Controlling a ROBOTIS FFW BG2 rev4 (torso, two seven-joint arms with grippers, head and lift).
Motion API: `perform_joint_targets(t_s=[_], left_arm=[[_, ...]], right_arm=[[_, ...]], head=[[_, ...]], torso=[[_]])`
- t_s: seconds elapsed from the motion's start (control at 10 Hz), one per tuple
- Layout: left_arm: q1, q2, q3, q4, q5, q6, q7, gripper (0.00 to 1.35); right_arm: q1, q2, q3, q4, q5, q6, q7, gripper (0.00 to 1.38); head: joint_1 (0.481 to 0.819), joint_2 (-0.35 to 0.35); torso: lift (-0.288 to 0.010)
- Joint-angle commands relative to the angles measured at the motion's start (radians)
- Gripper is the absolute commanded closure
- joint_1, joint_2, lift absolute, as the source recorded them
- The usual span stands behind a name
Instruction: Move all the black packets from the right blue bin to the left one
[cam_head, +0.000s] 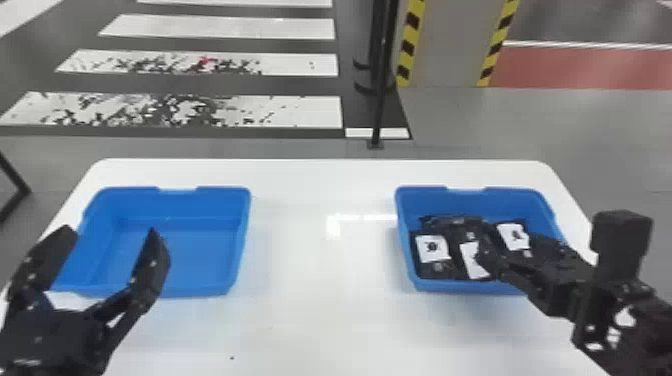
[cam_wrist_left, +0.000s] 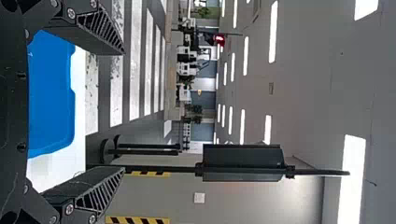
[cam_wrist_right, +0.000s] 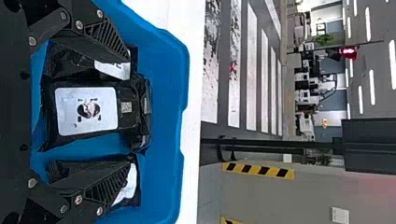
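- Dark floor (cam_head: 225, 82), striped in white, stretching beyond the table.
- White table (cam_head: 320, 310), with both bins on it, well apart.
- Left bin (cam_head: 242, 220): blue, no packets inside.
- Right bin (cam_head: 406, 235): also blue, and this is where the black packets (cam_head: 440, 272) lie, side by side.
- Left gripper (cam_head: 111, 234): over the left bin's near part, fingers spread wide, nothing between them.
- Right gripper (cam_head: 509, 248): at the right bin, fingers wide apart too — one packet (cam_wrist_right: 126, 107) lies between them, but it isn't clamped (blue floor shows beside it in the right wrist view). Whether either finger touches a packet, I cannot tell.
- White labels (cam_head: 432, 248): on the packets, some partly covered — the right gripper's fingers are in front.
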Motion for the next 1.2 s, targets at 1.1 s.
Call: perform_joint_targets(t_s=[1.1], left_arm=[[-0.005,0.0,-0.002,0.007,0.002,-0.003,-0.001,0.16]], right_arm=[[-0.17,-0.028,0.177,0.177,-0.122,0.137,-0.027,0.5]], head=[[0.695,0.099]], torso=[[-0.14]])
